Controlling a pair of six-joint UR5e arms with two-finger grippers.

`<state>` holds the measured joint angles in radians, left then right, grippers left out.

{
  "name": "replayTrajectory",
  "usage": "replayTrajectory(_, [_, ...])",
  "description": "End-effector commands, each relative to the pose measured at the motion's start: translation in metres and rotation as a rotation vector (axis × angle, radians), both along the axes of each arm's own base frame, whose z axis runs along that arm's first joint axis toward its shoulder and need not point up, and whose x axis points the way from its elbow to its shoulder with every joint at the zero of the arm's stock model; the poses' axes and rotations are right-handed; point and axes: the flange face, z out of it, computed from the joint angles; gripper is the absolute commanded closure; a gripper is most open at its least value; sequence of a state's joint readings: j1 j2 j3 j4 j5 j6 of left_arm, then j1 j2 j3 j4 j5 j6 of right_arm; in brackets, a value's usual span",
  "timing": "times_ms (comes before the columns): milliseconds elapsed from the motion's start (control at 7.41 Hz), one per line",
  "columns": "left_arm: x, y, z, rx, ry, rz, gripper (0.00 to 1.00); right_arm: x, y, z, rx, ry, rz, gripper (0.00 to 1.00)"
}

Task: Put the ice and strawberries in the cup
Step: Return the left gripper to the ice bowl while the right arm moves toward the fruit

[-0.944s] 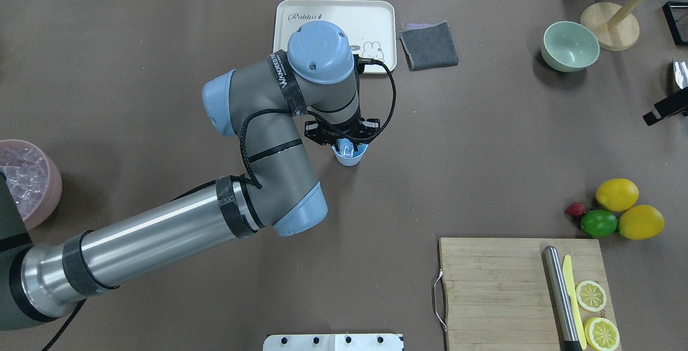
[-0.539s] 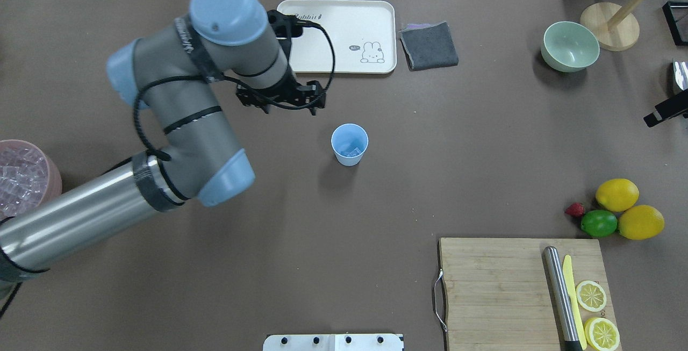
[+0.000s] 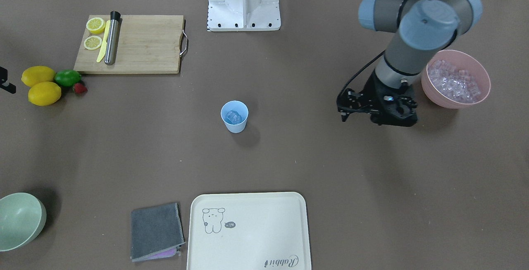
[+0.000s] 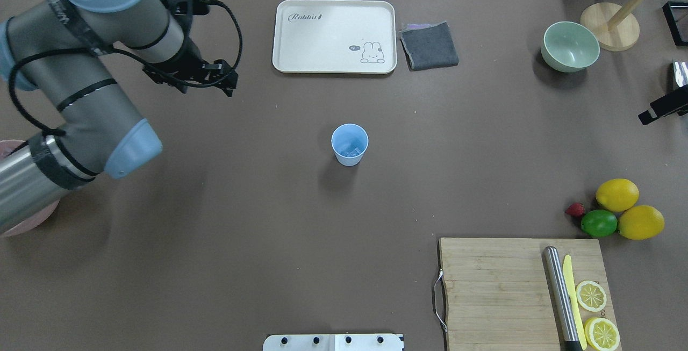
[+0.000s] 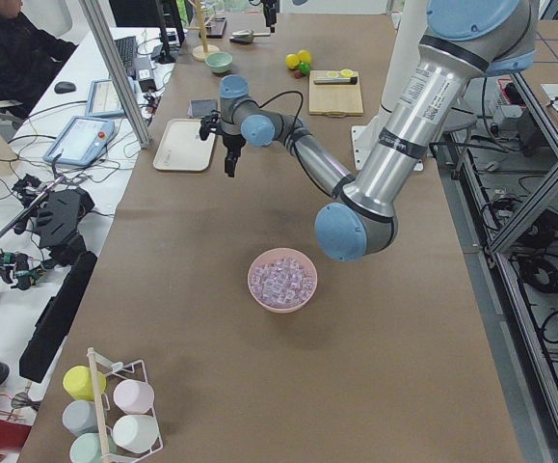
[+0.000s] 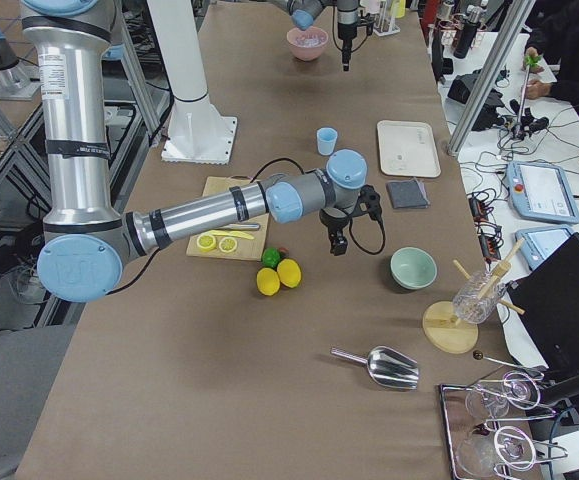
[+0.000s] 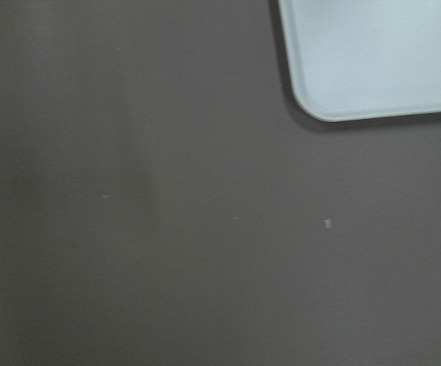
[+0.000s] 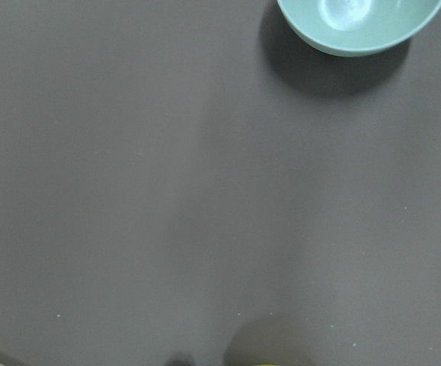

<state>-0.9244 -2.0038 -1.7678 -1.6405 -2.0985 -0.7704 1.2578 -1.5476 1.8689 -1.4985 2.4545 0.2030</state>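
Note:
The light-blue cup (image 4: 349,144) stands upright mid-table with a few clear ice cubes (image 3: 233,116) in it. More ice fills the pink bowl (image 3: 456,80) at the table's left end. The red strawberry (image 4: 574,210) lies beside a green lime (image 4: 598,223) and two lemons. My left gripper (image 4: 187,76) hangs above bare table between the cup and the pink bowl; its fingers are hidden under the wrist. My right gripper (image 4: 662,110) shows only as a black piece at the right edge, between the lemons and the pale green bowl (image 4: 570,45); I cannot tell its state.
A cream tray (image 4: 334,35) and a grey cloth (image 4: 429,45) lie at the far side. A cutting board (image 4: 494,292) with a metal rod, a yellow knife and lemon halves lies near right. A wooden stand (image 4: 610,26) is far right.
My left arm has swung left from directly over the cup, across the table toward the pink bowl. The cup stays put with ice in it. The right gripper barely shifted.

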Motion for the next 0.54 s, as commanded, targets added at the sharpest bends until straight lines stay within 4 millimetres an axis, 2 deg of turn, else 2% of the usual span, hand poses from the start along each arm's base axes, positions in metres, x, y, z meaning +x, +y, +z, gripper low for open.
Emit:
replayTrajectory(0, [-0.080,0.029,0.063,0.107,-0.074,0.081,0.03,-0.010,0.007,-0.019,0.014,-0.005,0.000,0.00])
replayTrajectory(135, [-0.112,0.050,0.079,0.155,-0.097,0.111,0.03,-0.008,0.009,-0.017,0.019,-0.002,-0.004,0.00])
replayTrajectory(270, [-0.123,0.069,0.095,0.181,-0.098,0.136,0.03,-0.007,0.011,-0.015,0.031,-0.001,-0.016,0.00])
replayTrajectory(405, [-0.136,0.090,0.128,0.209,-0.084,0.135,0.03,-0.008,0.011,-0.011,0.036,0.001,-0.027,0.00])
